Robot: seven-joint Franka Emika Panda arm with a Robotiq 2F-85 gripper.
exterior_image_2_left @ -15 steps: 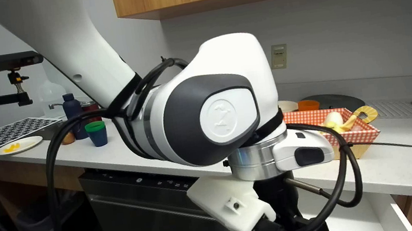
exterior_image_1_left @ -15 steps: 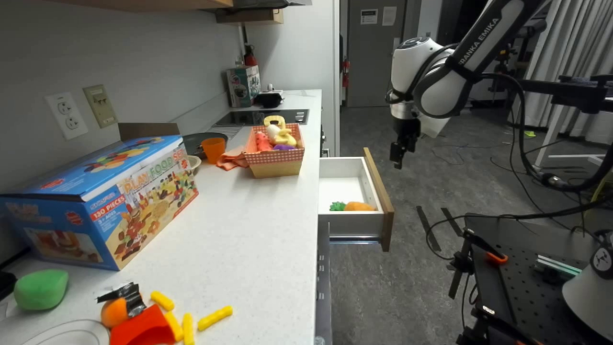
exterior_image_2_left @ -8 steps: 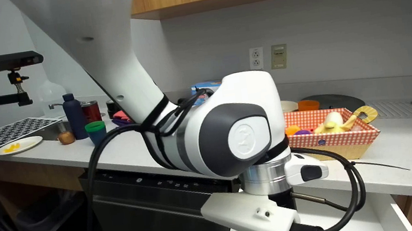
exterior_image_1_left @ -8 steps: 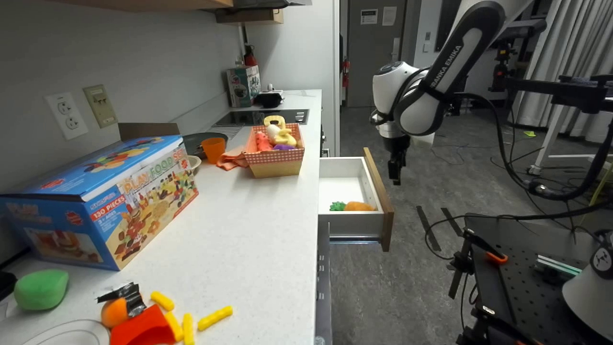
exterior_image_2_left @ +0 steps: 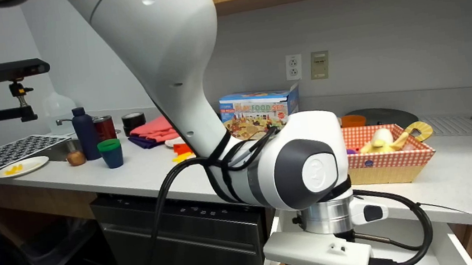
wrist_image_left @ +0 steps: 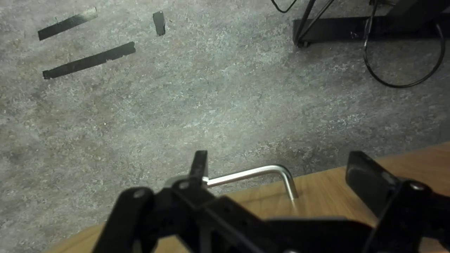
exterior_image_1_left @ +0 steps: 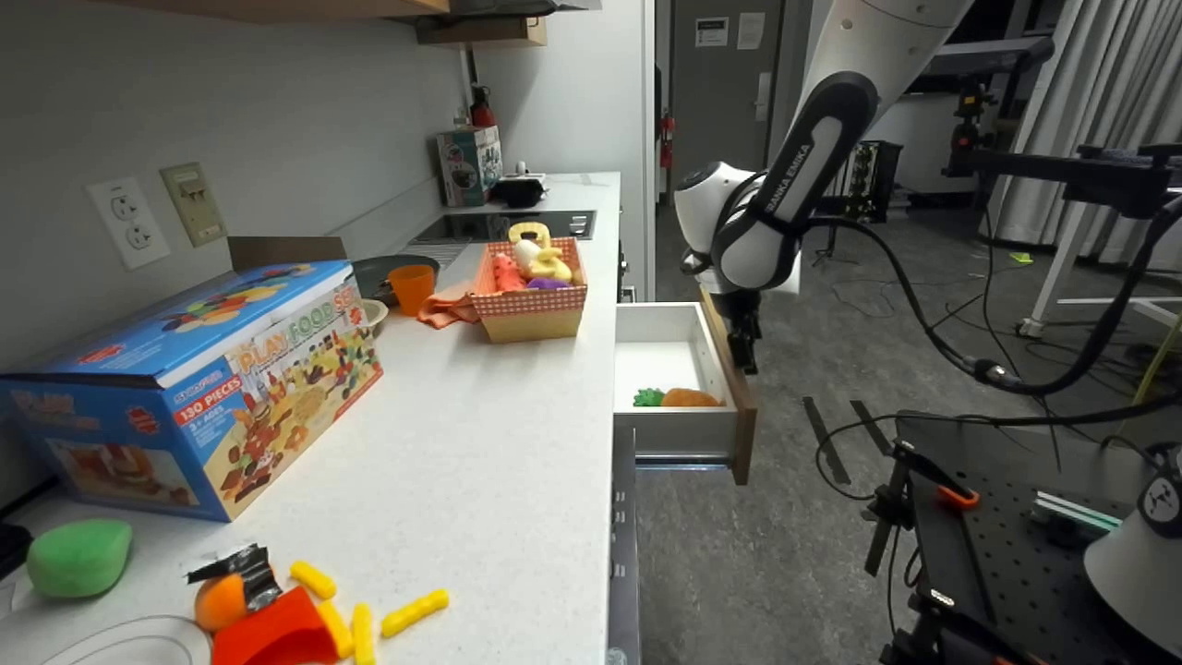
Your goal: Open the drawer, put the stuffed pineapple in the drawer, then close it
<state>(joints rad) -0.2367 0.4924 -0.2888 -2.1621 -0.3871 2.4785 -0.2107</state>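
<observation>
In an exterior view, the stuffed pineapple lies in the pulled-out drawer, left of the claw, leafy green top to the left, plump orange body to the right. The claw's fingers stand wide apart, the metal handle showing between them in the wrist view.

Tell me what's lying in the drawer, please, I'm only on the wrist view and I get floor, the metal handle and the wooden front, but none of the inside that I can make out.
Observer: In an exterior view, the stuffed pineapple lies in the open drawer, close to its nearer side wall.

Operator: Okay, and which end of it faces the wooden front?

Observer: Its orange body does; the green leaves point the opposite way, toward the counter.
</observation>
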